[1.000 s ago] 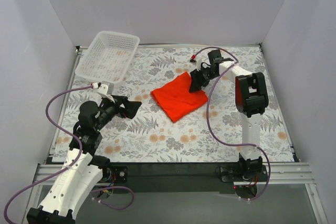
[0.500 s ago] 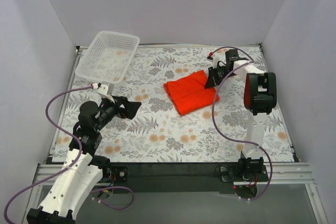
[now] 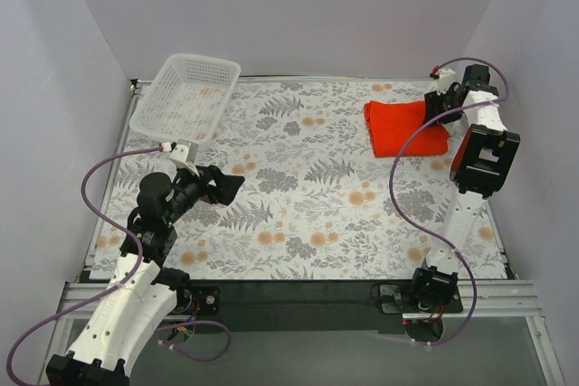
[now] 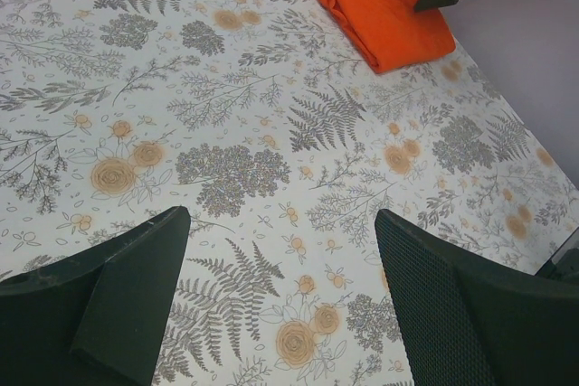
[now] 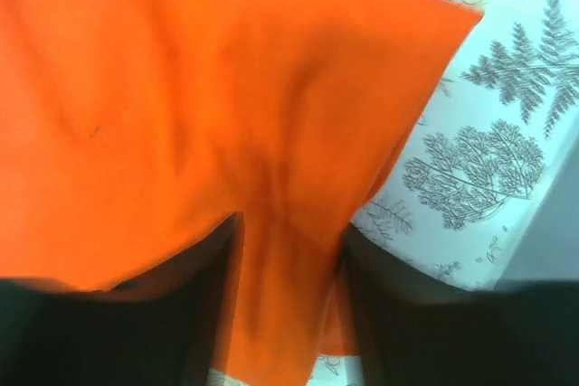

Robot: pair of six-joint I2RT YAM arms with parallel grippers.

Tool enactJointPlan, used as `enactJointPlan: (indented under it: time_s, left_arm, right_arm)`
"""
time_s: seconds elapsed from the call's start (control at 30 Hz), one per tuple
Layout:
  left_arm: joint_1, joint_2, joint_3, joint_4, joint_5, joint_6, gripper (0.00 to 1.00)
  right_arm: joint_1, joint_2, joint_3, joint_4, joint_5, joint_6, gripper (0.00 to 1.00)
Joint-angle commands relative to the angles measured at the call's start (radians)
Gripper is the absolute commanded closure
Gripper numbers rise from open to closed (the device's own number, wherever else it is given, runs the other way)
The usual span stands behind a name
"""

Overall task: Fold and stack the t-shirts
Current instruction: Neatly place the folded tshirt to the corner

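1. Nearest me, the left end effector [image 4: 280,223] hovers over the tabletop [image 3: 298,214], spread wide and holding nothing. It's well apart from the cloth, so little risk there.
2. Far right corner now: the folded orange t-shirt [image 3: 403,127] lies near the edge, and a sideways tug could drag it off.
3. The right end effector [image 5: 289,232] has cloth between its parted fingers. Pinched or loose, I can't tell. If the fabric snags as it lifts, the fold comes undone.
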State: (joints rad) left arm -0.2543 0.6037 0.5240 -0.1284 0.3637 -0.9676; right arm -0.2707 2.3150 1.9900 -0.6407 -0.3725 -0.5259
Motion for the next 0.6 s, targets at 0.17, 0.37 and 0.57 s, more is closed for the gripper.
enactJointPlan:
  time_s: [0.17, 0.37, 0.57]
  left_arm:
    - [0.004, -0.002, 0.007, -0.004, 0.014, 0.007, 0.23]
    - [0.006, -0.008, 0.008, -0.004, 0.004, 0.010, 0.23]
    - [0.004, -0.012, 0.007, -0.005, -0.008, 0.013, 0.23]
  right_arm:
    - [0.034, -0.072, 0.075, 0.030, 0.158, -0.111, 0.13]
    - [0.064, -0.233, -0.072, 0.084, 0.023, -0.167, 0.02]
    - [0.125, -0.195, -0.074, 0.093, -0.249, 0.007, 0.14]
